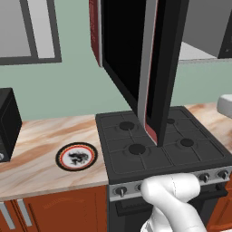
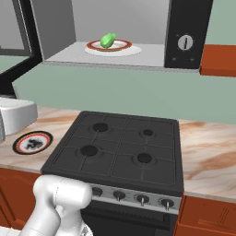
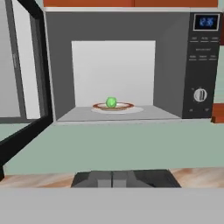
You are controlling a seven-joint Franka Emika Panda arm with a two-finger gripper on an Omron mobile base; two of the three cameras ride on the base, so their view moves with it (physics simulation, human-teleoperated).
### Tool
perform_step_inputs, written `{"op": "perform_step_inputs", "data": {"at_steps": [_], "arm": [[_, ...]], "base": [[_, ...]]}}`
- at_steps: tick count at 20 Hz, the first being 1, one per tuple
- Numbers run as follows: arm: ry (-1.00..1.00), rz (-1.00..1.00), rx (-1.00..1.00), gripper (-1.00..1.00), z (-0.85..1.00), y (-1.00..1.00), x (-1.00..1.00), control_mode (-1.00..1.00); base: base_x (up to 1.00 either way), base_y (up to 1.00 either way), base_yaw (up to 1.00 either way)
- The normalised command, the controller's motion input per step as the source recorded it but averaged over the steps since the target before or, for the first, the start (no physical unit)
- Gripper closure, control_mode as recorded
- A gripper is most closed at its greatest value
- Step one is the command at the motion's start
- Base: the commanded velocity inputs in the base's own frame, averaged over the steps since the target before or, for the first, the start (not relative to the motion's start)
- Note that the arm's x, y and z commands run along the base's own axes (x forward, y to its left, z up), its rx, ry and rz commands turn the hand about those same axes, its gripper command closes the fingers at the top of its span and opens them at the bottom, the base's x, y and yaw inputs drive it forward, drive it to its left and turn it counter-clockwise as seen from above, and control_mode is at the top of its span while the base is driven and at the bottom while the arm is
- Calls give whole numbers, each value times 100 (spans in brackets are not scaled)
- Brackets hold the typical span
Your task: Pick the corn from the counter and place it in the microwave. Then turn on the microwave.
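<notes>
I see the corn (image 2: 108, 40) lying on a red-rimmed plate (image 2: 120, 45) inside the microwave (image 2: 184, 32), which hangs above the stove (image 2: 120, 150). From the hand view the corn (image 3: 111, 102) sits at the middle of the cavity, on the plate (image 3: 124, 106) that rests on the pale turntable. The microwave door (image 1: 156, 68) stands swung wide open, and in the left base view its edge hangs over the burners. The control panel with its round dial (image 3: 200, 94) is on the right side of the cavity. My claw is pressed together with nothing in it, well back from the microwave opening. On the bench (image 1: 41, 158) to the left of the stove lies a second round plate (image 1: 76, 157) with a black and red rim, bare of food.
</notes>
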Motion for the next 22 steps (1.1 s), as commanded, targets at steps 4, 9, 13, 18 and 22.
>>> {"op": "perform_step_inputs", "data": {"at_steps": [4,9,13,18,22], "arm": [[-2,-2,0,100,3,14,-46,-100],[-2,-2,0,100,1,18,-39,-100],[-3,-3,-1,100,0,19,-32,-100],[-3,-4,-1,100,0,21,-18,-100],[-4,-3,-2,100,0,26,-13,-100]], "base": [[0,0,0],[0,0,0],[0,0,0],[0,0,0],[0,0,0]]}}
